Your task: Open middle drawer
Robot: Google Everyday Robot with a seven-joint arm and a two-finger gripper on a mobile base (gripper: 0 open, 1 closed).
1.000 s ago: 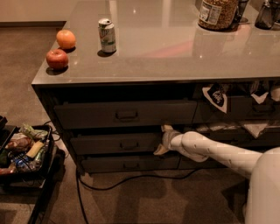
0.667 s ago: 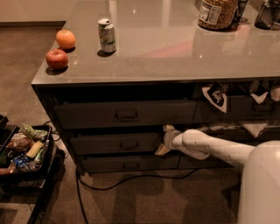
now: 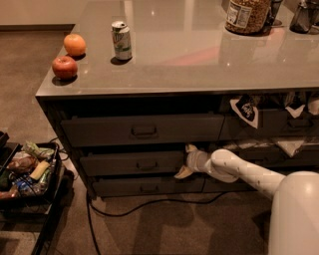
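Little differs from 1 second ago. The tool (image 3: 185,161) stays at the right end of the middle drawer (image 3: 130,163), whose low front runs off to the tool's left and sits where it did. Only the arm (image 3: 294,214) has changed: its white bulk looms larger, below and right of the tool. The tool is open. Above and left of it, on the bench (image 3: 199,64), stands a can (image 3: 121,40) whose print is unreadable. The jar (image 3: 246,14), up to the right, bears a label equally illegible.
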